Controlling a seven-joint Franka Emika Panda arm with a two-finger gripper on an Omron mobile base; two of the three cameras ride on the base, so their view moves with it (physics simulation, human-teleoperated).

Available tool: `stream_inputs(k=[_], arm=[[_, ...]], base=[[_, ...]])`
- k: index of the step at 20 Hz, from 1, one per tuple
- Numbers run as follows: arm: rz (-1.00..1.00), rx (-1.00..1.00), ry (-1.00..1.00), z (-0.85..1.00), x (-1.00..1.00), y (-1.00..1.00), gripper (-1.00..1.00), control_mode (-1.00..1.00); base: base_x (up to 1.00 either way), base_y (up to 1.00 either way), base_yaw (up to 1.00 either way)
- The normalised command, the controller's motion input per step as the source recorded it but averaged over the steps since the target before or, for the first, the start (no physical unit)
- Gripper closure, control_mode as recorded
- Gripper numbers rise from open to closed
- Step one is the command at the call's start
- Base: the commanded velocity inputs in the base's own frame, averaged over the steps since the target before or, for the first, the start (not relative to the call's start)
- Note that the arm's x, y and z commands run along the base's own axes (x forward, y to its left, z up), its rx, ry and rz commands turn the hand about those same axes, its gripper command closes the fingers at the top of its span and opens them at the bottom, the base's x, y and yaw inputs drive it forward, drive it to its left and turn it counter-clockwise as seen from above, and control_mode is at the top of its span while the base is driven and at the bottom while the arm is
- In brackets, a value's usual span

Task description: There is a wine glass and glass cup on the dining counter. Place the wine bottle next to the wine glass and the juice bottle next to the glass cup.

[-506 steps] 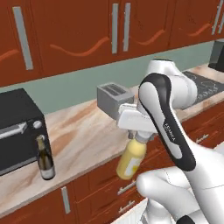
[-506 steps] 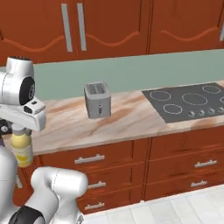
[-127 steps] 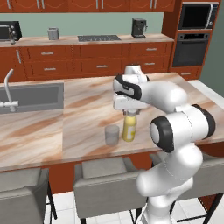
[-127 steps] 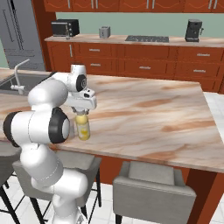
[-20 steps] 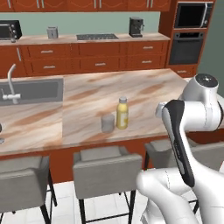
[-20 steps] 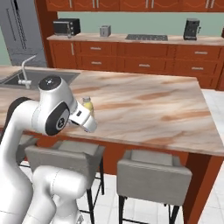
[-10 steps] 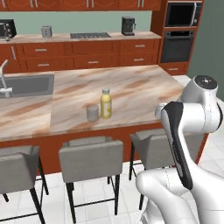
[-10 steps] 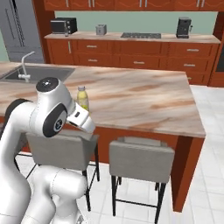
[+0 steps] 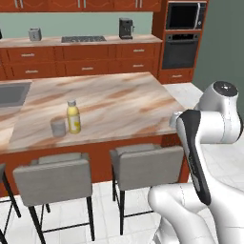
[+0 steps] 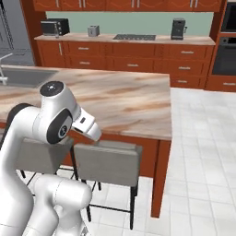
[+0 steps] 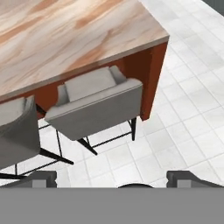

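The yellow juice bottle [image 9: 73,116] with its white cap stands upright on the dining counter [image 9: 119,102], close beside the short grey glass cup [image 9: 58,127] on its left. My arm is folded back off the counter's right end, well away from both. In the hand view my gripper [image 11: 112,180] is open with nothing between its fingertips [image 11: 41,177]. It looks down past the dining counter [image 11: 65,30] corner at a stool and the floor. From the right base view, the arm covers part of the dining counter [image 10: 133,101]. The wine glass is out of view, and the wine bottle stands on the back counter in front of the toaster oven.
Grey stools [image 9: 52,174] [image 9: 145,159] [image 10: 108,161] [image 11: 94,103] stand along the counter's near side. A sink [image 9: 9,93] is set in its left end. Behind are a back counter with a toaster [image 10: 93,30], a coffee machine [image 9: 126,27] and a wall oven [image 9: 183,38]. Tiled floor [image 10: 198,152] lies open on the right.
The whole scene has slid left in both base views, so the base has driven. The bottle and cup stay side by side. The gripper stays open.
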Motion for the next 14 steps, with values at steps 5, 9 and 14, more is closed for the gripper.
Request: stream_inputs(k=[5,9,14], arm=[[0.0,0.0,0.0,0.0,0.0,0.0,-1.0,1.0],[0.0,0.0,0.0,0.0,0.0,0.0,-1.0,1.0],[0.0,0.0,0.0,0.0,0.0,0.0,-1.0,1.0]], base=[[-0.07,-0.8,0.0],[-0.07,-0.8,0.0],[-0.04,-0.79,0.0]])
